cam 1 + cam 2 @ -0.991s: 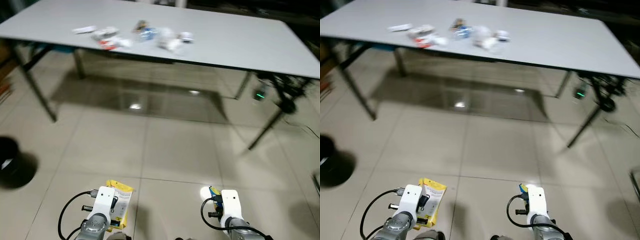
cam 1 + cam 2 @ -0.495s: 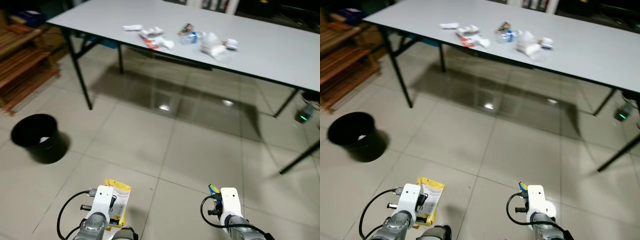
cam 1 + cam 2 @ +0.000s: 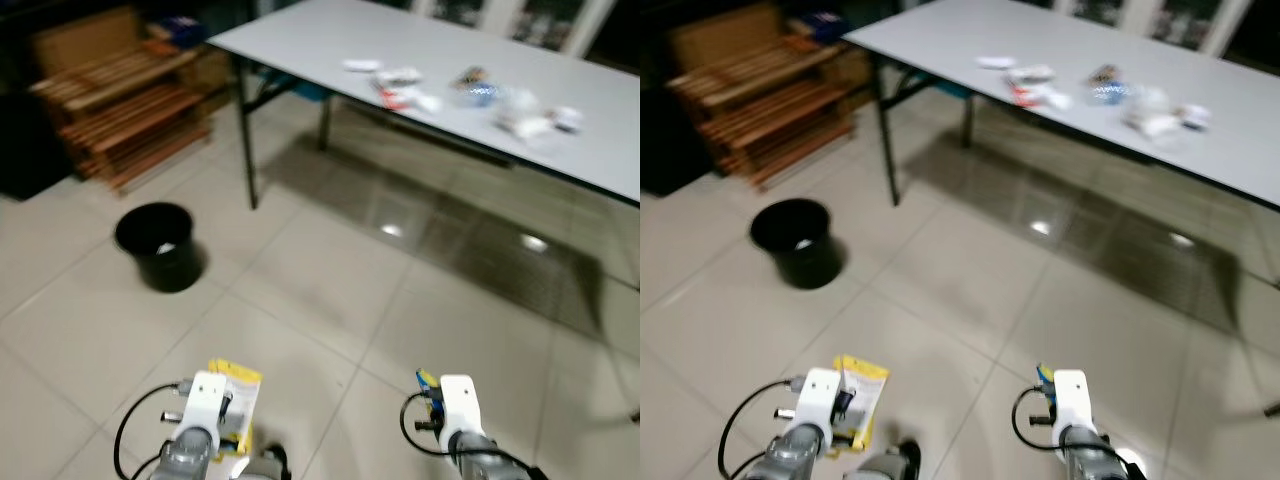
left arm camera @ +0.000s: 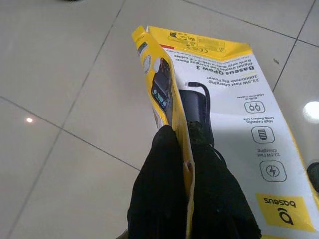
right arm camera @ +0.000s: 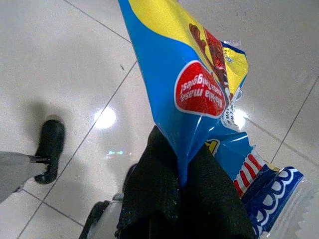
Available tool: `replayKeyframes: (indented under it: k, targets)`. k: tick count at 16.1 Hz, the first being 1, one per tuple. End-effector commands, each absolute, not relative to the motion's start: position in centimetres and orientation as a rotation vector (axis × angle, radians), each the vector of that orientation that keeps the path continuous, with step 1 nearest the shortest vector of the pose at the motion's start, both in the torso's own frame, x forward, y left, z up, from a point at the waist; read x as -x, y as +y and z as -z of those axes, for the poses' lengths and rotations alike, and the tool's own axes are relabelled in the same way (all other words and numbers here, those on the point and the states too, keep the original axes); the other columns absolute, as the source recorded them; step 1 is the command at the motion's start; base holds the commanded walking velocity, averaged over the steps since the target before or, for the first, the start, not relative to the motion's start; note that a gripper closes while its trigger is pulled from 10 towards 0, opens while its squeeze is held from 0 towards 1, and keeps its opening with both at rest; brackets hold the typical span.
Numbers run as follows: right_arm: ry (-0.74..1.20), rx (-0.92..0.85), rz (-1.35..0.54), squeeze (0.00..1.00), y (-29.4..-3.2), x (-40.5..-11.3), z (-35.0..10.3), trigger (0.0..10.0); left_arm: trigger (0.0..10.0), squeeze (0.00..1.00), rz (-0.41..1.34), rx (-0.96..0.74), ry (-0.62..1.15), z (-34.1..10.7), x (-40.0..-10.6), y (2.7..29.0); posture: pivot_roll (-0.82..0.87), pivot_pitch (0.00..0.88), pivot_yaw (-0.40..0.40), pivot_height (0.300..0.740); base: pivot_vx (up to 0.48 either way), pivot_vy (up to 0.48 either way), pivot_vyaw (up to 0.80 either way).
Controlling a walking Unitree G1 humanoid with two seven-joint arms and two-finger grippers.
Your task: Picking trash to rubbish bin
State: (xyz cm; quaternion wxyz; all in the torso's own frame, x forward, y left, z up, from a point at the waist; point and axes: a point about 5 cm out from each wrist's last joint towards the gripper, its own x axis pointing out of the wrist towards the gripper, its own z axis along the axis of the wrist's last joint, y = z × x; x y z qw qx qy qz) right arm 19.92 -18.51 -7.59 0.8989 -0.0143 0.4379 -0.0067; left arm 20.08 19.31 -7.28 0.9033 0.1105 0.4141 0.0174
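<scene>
currently, head views, left to right: wooden racks (image 3: 120, 110) against the far left; black rubbish bin (image 3: 158, 245) on the tiled floor (image 3: 330, 300), well apart from both arms. left gripper (image 4: 182, 130) low in front, fingers (image 4: 159, 149) closed on a yellow power-bank package (image 4: 224, 119), held edge-up above the floor. right gripper (image 5: 179, 149), also low, fingers (image 5: 154, 164) clamped on a blue and yellow snack wrapper (image 5: 174, 64). beyond, the grey surface (image 3: 330, 30) carries scattered wrappers (image 3: 400, 85) and crumpled white trash (image 3: 530, 120).
</scene>
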Motion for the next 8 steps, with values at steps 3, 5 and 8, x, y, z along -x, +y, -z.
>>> replayKeyframes:
  k: [3,5,8]
  targets:
    - [0.918,0.043,0.019,0.00,-18.77,-19.76,7.66,10.0,10.0,0.00,-0.045,-0.225,0.871,7.47,-19.75,19.31,0.02,0.076,-0.069,0.740,0.000,0.000,0.80]
    - [0.918,0.047,0.017,0.00,-18.74,-19.74,7.68,10.0,10.0,0.00,-0.048,-0.222,0.872,7.52,-19.66,19.30,0.02,0.075,-0.071,0.740,0.000,0.000,0.80]
    - [0.918,0.047,0.015,0.00,-18.74,-19.73,7.68,10.0,10.0,0.00,-0.047,-0.222,0.872,7.54,-19.64,19.23,0.02,0.072,-0.071,0.740,0.000,0.000,0.80]
